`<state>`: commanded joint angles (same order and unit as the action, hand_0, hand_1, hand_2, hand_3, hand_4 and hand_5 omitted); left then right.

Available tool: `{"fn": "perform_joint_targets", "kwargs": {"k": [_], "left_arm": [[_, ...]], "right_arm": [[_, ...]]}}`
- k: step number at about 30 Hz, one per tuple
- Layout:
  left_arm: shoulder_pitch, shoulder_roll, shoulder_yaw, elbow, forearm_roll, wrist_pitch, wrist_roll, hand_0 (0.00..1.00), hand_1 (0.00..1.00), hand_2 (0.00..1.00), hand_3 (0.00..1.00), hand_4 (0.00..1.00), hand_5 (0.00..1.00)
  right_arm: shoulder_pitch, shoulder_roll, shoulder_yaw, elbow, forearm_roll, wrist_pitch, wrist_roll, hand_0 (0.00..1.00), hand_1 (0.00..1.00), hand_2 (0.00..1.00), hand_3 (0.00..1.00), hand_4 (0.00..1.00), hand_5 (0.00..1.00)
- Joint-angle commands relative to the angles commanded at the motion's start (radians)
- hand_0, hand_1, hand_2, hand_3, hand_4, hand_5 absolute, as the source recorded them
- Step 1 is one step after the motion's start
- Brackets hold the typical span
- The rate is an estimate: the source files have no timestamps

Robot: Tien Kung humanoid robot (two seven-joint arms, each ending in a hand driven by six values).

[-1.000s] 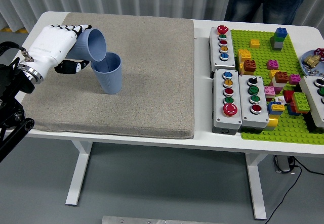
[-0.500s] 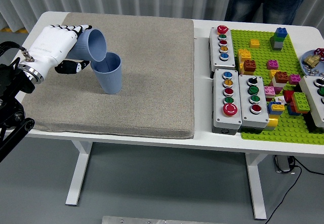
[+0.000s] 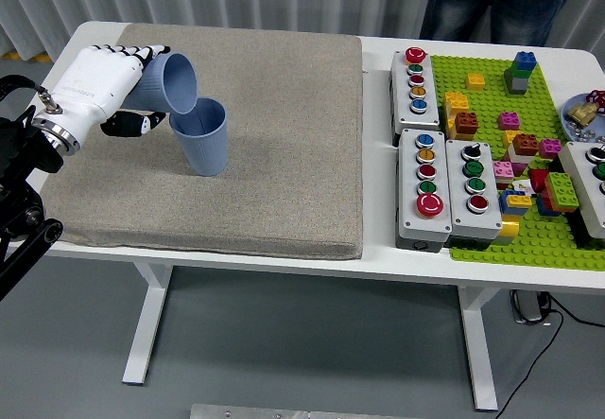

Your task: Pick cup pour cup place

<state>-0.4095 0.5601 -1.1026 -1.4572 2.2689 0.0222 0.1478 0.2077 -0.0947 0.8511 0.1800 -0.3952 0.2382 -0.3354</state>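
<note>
The white table carries a grey mat on its left side, and the pour happens near the mat's left edge. The left hand has its fingers wrapped around a blue cup, tipped so its mouth sits over a second, upright blue cup, the rims about touching.

The main risk, as I judge it, is the tipped rim nudging the standing cup and toppling it on the soft mat, or the contents missing the opening. Setting down too far left could put the cup off the mat.

Open mat lies to the right and towards the near edge. The button boxes and the green brick plate are well away from the pour.
</note>
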Motion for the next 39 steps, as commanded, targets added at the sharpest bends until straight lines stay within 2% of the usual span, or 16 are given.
{"fn": "perform_joint_targets", "kwargs": {"k": [39], "left_arm": [[-0.018, 0.016, 0.018, 0.001, 0.000, -0.009, 0.014, 0.590, 0.609, 0.763, 0.749, 0.282, 0.002]], "right_arm": [[-0.003, -0.001, -0.003, 0.000, 0.004, 0.000, 0.002, 0.747, 0.698, 0.752, 0.608, 0.104, 0.255]]}}
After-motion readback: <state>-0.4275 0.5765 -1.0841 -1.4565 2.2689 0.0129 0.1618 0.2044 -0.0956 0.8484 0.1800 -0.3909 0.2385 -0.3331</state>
